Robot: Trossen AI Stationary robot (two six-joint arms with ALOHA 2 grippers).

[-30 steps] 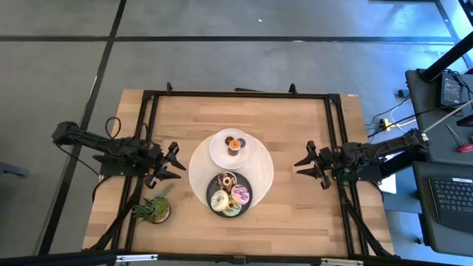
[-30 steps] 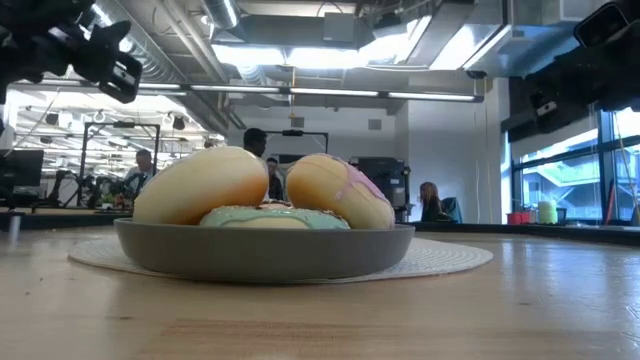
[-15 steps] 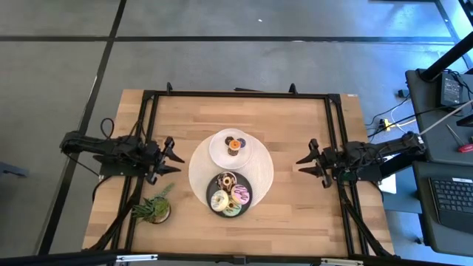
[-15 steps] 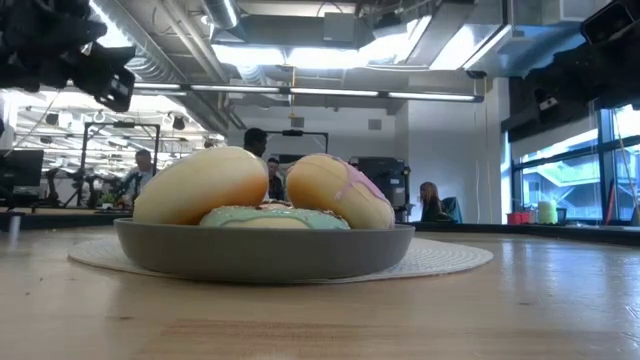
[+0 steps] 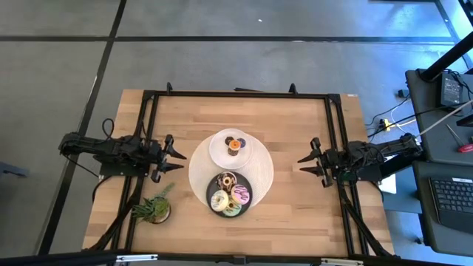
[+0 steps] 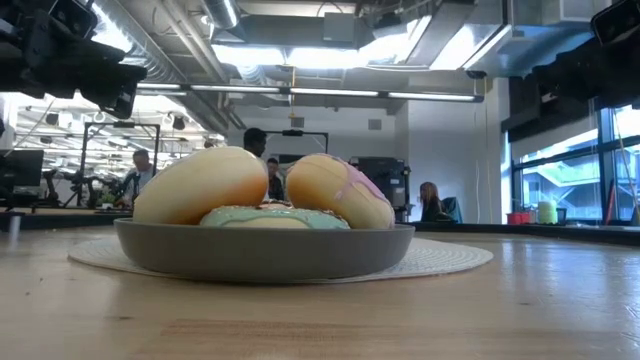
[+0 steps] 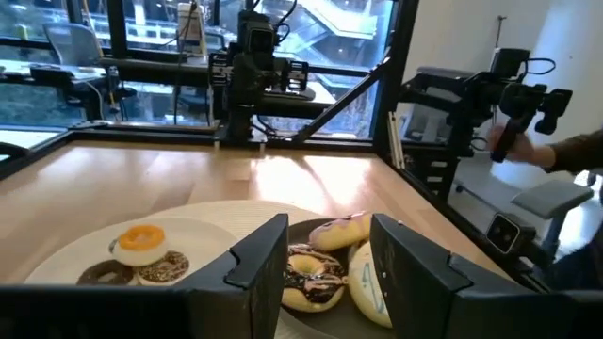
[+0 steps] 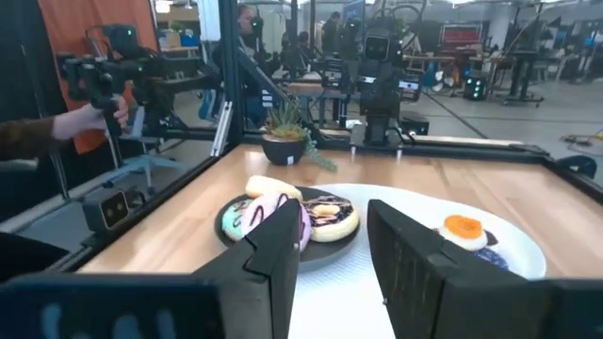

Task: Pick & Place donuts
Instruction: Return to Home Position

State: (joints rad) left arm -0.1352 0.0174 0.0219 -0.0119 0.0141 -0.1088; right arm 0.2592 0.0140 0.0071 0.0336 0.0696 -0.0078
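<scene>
**Parking both arms without touching the plates**

The job looks all but finished. The small donuts point(image 5: 235, 144) lie together on the white plate point(image 5: 219, 152) at the middle of the worktop point(image 5: 295, 122). The large donuts point(image 5: 229, 195) are heaped on the dark plate point(image 5: 249, 198) just beside it. Both plates rest on a round mat point(image 5: 263, 171). What is left is to park the arms.

The left pincer point(image 5: 172, 158) hangs over the worktop's left side, apart from the mat. Its wrist view shows the fingers partly open with nothing between them. The right pincer point(image 5: 304, 165) mirrors it on the right side, likewise partly open and empty.

To do the step well, each arm should draw straight back toward its own edge, away from the plates, rather than swing across the middle (the heap on the dark plate looks loose, and a brush could roll a donut off). The left arm has the tighter path. The plant point(image 5: 154, 210) stands near it on the same side, so any sideways drift there risks a knock. Rails of the black frame point(image 5: 236, 94) appear to pass under both arms, so a slow, level fold seems safest. The fingers may as well be left open, since there is nothing to hold.
</scene>
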